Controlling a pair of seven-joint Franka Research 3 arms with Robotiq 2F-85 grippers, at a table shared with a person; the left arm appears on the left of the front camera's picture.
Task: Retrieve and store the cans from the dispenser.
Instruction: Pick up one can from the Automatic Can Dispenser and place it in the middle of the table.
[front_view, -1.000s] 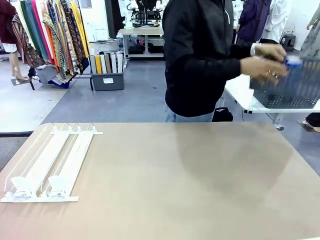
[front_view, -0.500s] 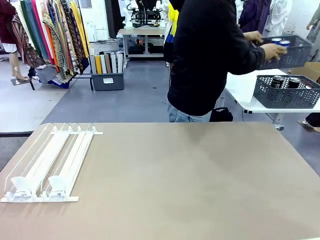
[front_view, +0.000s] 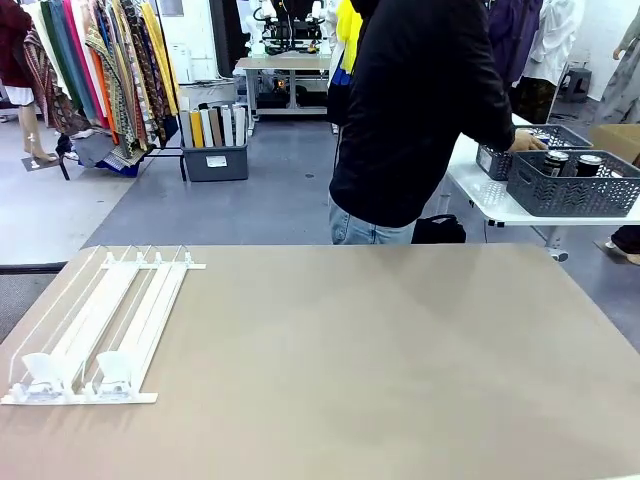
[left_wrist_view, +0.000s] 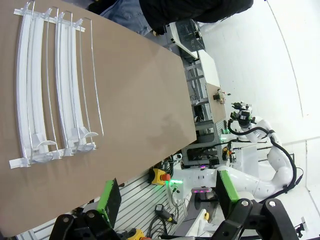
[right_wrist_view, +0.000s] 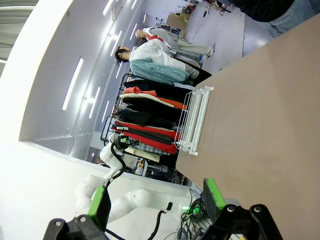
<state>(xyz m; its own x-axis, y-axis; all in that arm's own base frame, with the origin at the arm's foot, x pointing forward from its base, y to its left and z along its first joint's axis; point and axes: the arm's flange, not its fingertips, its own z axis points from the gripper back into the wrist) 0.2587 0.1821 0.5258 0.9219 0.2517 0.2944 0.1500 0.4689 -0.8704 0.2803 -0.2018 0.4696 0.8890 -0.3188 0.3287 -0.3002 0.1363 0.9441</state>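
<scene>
Person (front_view: 420, 110) now bent toward the side table, two baskets set down there; dispenser (front_view: 95, 330) lies bare on my left of the table (front_view: 380, 360).

From the front camera I see that a second ago the person stood holding a dark mesh basket up at chest height; half a second ago a second basket was raised above the first; now both baskets (front_view: 575, 185) sit on the white side table behind, one hand (front_view: 527, 141) resting at the rear basket's rim. Two dark cans (front_view: 572, 163) with silver tops stand in the nearer basket. The dispenser has not shifted, its lanes holding nothing. My left gripper (left_wrist_view: 167, 197) hangs released, green pads spread wide apart; my right gripper (right_wrist_view: 155, 200) likewise stands spread with nothing between its fingers.
</scene>
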